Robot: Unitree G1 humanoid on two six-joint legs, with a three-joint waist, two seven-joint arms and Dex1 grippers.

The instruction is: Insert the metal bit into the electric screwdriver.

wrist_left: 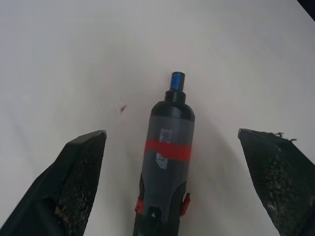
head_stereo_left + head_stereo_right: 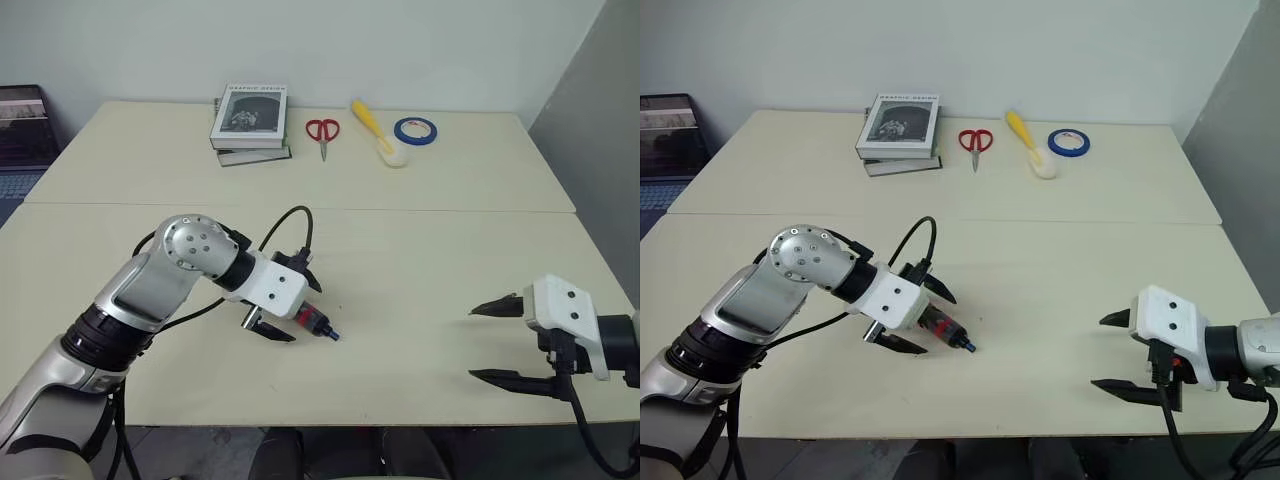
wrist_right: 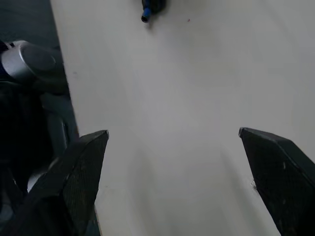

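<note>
The electric screwdriver [image 2: 316, 323], dark grey with a red band and a blue tip, lies on the table near its front middle. My left gripper [image 2: 305, 313] reaches down over its rear end. In the left wrist view the screwdriver [image 1: 167, 157] sits between the two fingers, which stand wide apart and clear of it, so the gripper is open. My right gripper [image 2: 472, 343] hovers open and empty over the table's front right, pointing left toward the tool. The screwdriver's blue tip [image 3: 146, 12] also appears in the right wrist view. The metal bit is out of view.
At the back of the table lie stacked books [image 2: 250, 118], red-handled scissors [image 2: 322, 131], a yellow-handled brush [image 2: 376, 130] and a blue tape roll [image 2: 414, 131]. A laptop [image 2: 22, 130] stands beyond the left edge. A grey wall borders the right side.
</note>
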